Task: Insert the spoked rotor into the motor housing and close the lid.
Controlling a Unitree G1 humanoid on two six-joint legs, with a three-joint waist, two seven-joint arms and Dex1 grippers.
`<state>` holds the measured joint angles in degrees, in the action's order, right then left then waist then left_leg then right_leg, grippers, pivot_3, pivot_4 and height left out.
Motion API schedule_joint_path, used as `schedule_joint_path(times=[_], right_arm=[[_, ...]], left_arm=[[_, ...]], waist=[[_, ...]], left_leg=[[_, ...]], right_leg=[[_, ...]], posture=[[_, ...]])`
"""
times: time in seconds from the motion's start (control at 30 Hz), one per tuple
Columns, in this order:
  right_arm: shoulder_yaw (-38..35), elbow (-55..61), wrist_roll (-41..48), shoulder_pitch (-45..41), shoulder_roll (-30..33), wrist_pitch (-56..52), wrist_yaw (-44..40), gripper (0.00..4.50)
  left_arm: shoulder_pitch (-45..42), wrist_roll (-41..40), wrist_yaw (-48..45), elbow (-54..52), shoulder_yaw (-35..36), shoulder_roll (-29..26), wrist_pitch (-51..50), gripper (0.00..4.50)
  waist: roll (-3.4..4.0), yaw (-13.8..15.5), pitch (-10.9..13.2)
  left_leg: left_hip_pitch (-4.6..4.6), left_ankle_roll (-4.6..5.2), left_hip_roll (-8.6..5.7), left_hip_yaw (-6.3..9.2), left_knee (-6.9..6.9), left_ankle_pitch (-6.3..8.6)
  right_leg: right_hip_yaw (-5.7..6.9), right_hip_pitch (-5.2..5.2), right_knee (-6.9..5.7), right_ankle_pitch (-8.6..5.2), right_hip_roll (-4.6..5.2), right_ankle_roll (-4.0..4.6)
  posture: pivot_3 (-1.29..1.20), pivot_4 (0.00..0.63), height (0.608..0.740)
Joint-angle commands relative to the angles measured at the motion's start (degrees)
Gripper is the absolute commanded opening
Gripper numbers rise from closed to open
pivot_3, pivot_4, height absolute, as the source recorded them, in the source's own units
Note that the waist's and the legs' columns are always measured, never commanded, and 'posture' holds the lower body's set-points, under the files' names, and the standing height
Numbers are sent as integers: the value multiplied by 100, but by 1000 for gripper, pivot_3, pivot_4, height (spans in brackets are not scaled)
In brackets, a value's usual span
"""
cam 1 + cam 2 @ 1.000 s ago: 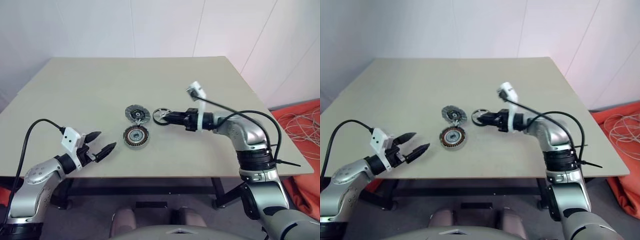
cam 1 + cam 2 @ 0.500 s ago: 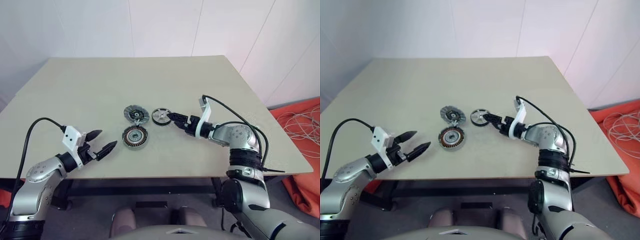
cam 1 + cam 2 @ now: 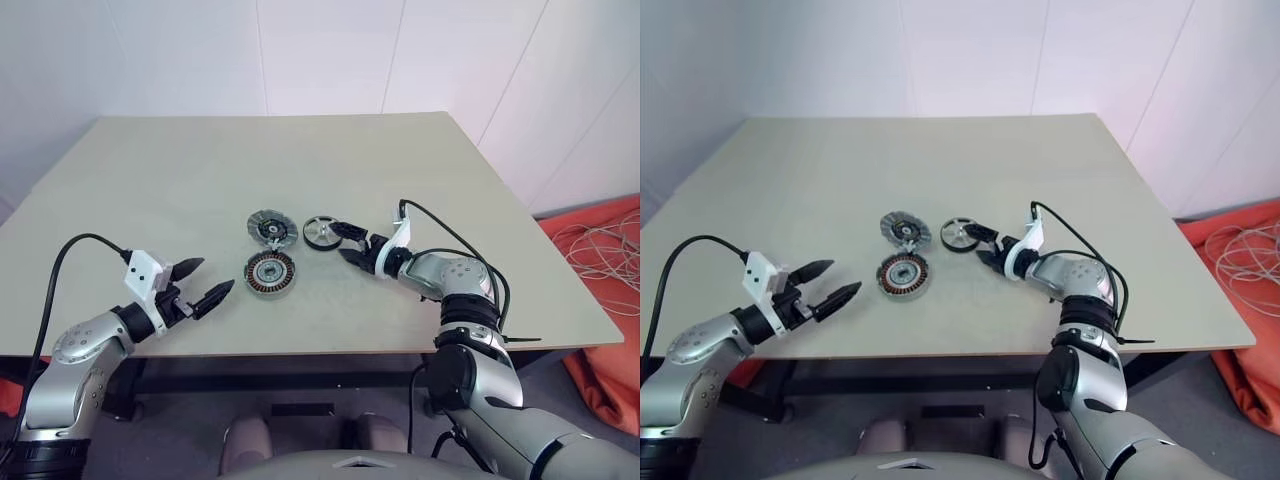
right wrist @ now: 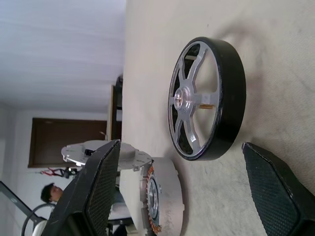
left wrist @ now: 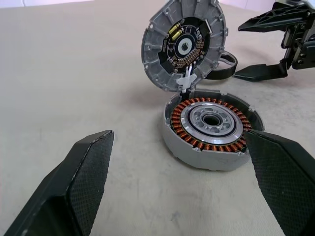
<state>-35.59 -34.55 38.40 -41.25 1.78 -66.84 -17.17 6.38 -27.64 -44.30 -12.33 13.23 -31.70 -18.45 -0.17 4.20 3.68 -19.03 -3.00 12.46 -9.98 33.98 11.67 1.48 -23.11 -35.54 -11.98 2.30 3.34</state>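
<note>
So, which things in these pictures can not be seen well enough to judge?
- Spoked rotor: in the left wrist view the raised lid hides part of it.
- Motor housing: in the right wrist view a finger of the right tool covers part of it.
- Underside of the rotor: it faces the table in the head views.

Bright even indoor light, soft faint shadows on the table (image 3: 200, 170), sharp focus, no glare
</note>
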Motion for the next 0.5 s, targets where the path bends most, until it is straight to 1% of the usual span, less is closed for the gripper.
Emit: schedule_joint_path(times=[0.03,0.1,0.2,0.4,0.43,0.47,0.5], right_arm=[[-28,-178,114,-145,-46,262,179,4468],[-9,-254,155,-178,-62,348,185,4468],[54,-376,159,-213,-86,521,209,3852],[132,-651,176,-325,-114,876,256,1685],[127,-685,191,-347,-123,917,265,1379],[126,-709,204,-365,-126,943,270,932],[131,-723,211,-376,-124,959,272,641]], left_arm=[[-115,8,0,-113,43,-40,109,4500],[-122,9,-4,-111,37,-38,107,4500],[-121,14,3,-116,28,-26,104,4500],[-137,20,21,-103,16,-4,110,4500],[-138,21,24,-103,12,0,113,4500],[-138,22,28,-104,10,5,113,4500],[-137,25,31,-106,8,10,116,4500]], waist=[[-1,-7,-1],[-1,-10,-1],[-1,-15,-1],[-2,-25,-1],[-5,-33,-3],[-5,-36,-3],[-5,-37,-3]], left_leg=[[1,0,0,0,0,0],[4,0,-1,1,2,0],[6,-1,-2,2,3,-1],[-3,-1,-1,3,2,-1],[-1,-1,0,2,2,-1],[-1,-1,1,2,2,0],[-1,0,1,2,1,0]], right_leg=[[0,0,0,0,0,0],[0,0,0,0,1,-1],[1,-1,2,0,1,-1],[3,-11,2,0,0,-1],[3,-9,1,0,0,-1],[3,-11,1,0,0,0],[3,-11,2,0,0,0]], posture=[[0,0,740],[0,0,740],[0,0,740],[0,0,740],[0,0,740],[0,0,740],[0,0,740]])
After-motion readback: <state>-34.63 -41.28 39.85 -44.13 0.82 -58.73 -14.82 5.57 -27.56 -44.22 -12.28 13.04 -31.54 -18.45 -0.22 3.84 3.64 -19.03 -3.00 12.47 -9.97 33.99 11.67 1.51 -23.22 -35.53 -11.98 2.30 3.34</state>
